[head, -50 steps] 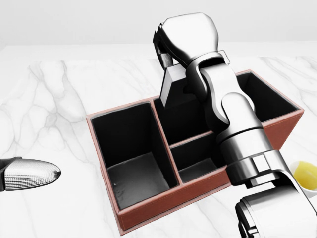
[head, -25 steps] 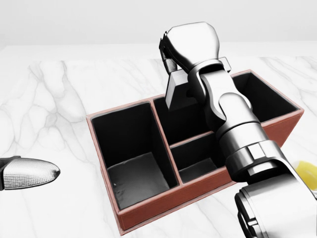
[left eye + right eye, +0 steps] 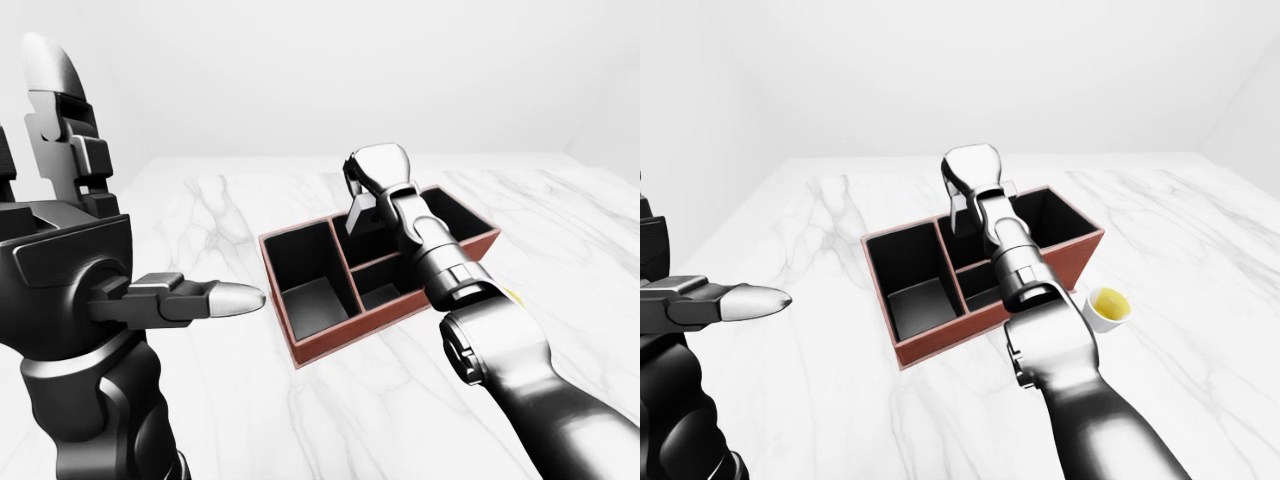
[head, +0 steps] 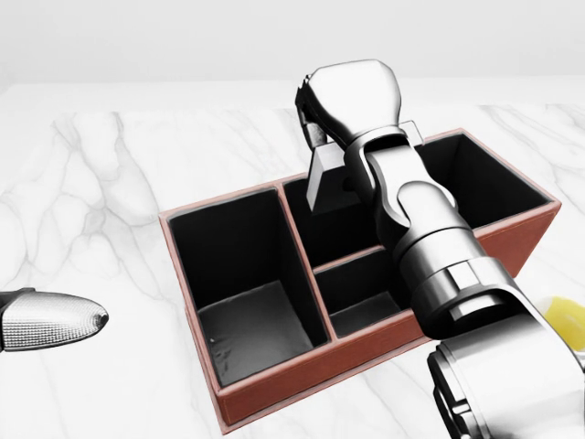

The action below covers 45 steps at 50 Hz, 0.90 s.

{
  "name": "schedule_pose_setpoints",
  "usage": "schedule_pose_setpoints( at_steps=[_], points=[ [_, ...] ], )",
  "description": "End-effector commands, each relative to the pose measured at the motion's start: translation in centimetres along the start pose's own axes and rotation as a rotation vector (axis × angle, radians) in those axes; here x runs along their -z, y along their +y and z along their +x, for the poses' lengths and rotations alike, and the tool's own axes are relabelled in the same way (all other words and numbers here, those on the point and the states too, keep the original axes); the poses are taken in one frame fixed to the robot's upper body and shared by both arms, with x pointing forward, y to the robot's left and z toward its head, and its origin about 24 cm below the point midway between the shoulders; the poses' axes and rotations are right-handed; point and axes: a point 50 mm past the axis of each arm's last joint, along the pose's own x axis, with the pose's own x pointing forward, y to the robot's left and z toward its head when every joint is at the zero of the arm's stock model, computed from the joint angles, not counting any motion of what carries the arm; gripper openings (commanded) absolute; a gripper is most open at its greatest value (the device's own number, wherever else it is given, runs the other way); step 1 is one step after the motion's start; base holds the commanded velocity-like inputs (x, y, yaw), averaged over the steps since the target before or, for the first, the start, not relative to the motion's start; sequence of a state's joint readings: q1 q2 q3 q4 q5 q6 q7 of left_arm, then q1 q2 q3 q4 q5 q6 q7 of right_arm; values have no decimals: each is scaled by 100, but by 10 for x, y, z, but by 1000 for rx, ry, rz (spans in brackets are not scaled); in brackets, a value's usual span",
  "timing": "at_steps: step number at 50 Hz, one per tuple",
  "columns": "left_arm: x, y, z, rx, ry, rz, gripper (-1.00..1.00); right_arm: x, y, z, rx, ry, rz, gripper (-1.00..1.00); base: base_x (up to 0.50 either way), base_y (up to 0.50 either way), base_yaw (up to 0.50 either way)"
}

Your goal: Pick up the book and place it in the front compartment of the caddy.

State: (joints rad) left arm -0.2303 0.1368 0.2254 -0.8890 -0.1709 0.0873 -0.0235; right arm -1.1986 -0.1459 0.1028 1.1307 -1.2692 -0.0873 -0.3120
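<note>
Right hand (image 4: 340, 101) sits over the caddy (image 4: 274, 384), above the upper middle compartment in the head view. Fingers are pressed onto the book (image 4: 322, 178), a grey slab, upright and a bit tilted, its lower end down inside that compartment, between the divider and the far wall. Arm hides most of the book; only its left edge and a top corner show. Can't tell if the book's bottom touches the caddy floor.

Caddy is reddish-brown outside, black inside, sits skewed on the white marble worktop (image 4: 110, 201). Compartments seen in the head view: one large at left, empty; a small one at lower middle, empty; the upper middle one with the book; one more at right, partly behind the arm.

Left hand (image 3: 110, 270) is raised at the left of the left-eye view, well apart from the caddy, fingers spread: one fingertip (image 3: 232, 298) points right toward the caddy, another sticks straight up. Holds nothing. In the head view only that silver tip shows at the left edge.

Small white cup (image 3: 1107, 308) with yellow content stands on the worktop just right of the caddy's lower right corner in the right-eye view, not touching it.
</note>
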Motion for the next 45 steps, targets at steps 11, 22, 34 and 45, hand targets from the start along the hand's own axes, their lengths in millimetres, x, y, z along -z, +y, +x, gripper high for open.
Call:
schedule_pose_setpoints(
  at_steps=[11, 22, 34, 45],
  points=[
    [0, 0, 0, 0, -2, -1, 100, 4, 9, -4, 42, 8, -47, -100, 0, 0, 0],
    [0, 0, 0, 0, -1, 0, 100, 2, 14, -6, 35, 10, -33, -100, 0, 0, 0],
    [0, 0, 0, 1, -2, 0, 100, 0, 16, -7, 36, 6, -27, -100, 0, 0, 0],
    [-1, 0, 0, -1, -4, -1, 100, -4, 19, -8, 41, -2, -23, -100, 0, 0, 0]
  ],
)
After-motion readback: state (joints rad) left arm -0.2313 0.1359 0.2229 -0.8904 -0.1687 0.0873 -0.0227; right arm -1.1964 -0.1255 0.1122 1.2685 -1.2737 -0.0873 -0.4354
